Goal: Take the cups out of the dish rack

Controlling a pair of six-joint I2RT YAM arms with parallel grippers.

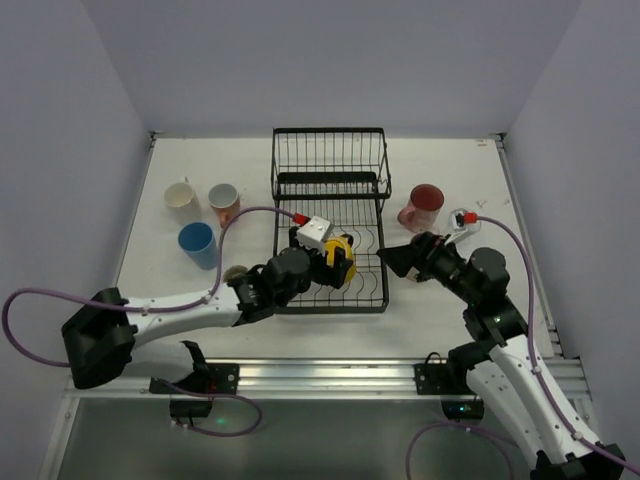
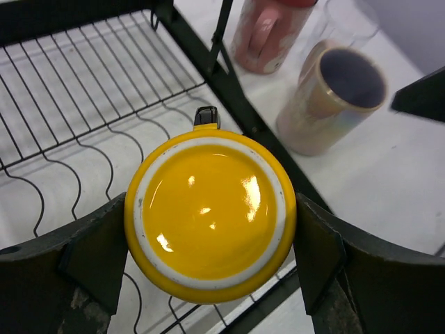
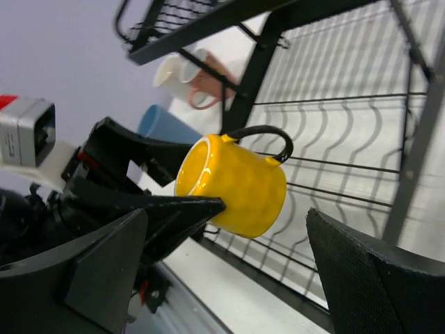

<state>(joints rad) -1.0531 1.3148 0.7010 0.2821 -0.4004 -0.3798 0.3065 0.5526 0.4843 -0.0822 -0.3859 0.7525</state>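
Observation:
My left gripper (image 1: 338, 262) is shut on a yellow cup (image 1: 342, 260) with a black handle, held on its side over the open front part of the black wire dish rack (image 1: 330, 165). In the left wrist view the cup's base (image 2: 211, 212) sits between both fingers (image 2: 94, 254). My right gripper (image 1: 396, 262) is open and empty just right of the rack, facing the yellow cup (image 3: 236, 184). On the table stand a white cup (image 1: 182, 196), a pink patterned cup (image 1: 224, 203), a blue cup (image 1: 197, 243) and a dark red mug (image 1: 424, 205).
A beige cup (image 2: 334, 97), a pink mug (image 2: 268, 31) and a clear glass (image 2: 348, 17) stand right of the rack. A small grey-beige cup (image 1: 236, 274) sits by my left arm. The rack's upper shelf (image 1: 330, 185) is at the back.

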